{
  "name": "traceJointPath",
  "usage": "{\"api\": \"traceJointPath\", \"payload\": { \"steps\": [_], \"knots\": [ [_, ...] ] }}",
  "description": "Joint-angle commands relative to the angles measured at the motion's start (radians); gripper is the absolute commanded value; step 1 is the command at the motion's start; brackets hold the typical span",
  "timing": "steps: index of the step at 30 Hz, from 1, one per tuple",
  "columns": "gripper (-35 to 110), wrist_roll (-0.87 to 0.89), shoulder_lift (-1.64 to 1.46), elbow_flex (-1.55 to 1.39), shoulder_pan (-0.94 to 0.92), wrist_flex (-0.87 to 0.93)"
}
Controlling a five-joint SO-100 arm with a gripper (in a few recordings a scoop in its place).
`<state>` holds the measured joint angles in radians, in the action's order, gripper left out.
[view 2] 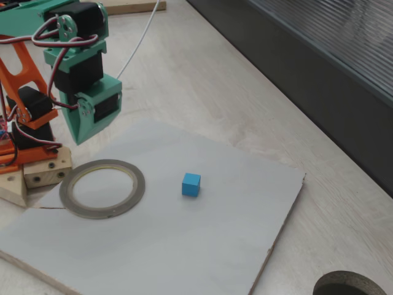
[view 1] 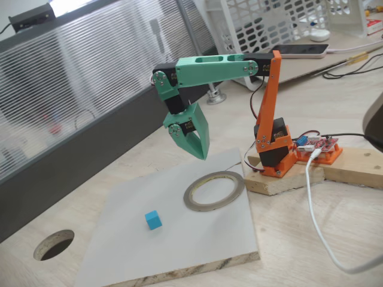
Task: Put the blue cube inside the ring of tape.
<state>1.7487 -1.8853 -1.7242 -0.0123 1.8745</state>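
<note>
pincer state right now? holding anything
Pincer: shut, holding nothing, raised above the white board. The blue cube sits on the board outside the ring of tape.

Dark round hole [view 2: 350,284] in the bench cut off by the bottom edge in a fixed view, arm's base [view 2: 18,153] cropped at the left edge, gripper [view 1: 200,152] jaws (open or closed) unreadable, wooden board clipped at the top.
</note>
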Motion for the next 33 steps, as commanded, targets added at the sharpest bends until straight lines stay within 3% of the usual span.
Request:
{"api": "traceJointPath", "payload": {
  "steps": [1, 8, 14, 19, 33],
  "knots": [
    [0, 0.009, -0.003, 0.014, 0.023, 0.017],
    [0, 0.012, -0.003, 0.026, 0.032, 0.014],
    [0, 0.014, 0.018, 0.029, 0.209, 0.014],
    [0, 0.009, 0.129, 0.044, 0.233, 0.014],
    [0, 0.009, 0.495, 0.506, 0.230, 0.014]
  ]
}}
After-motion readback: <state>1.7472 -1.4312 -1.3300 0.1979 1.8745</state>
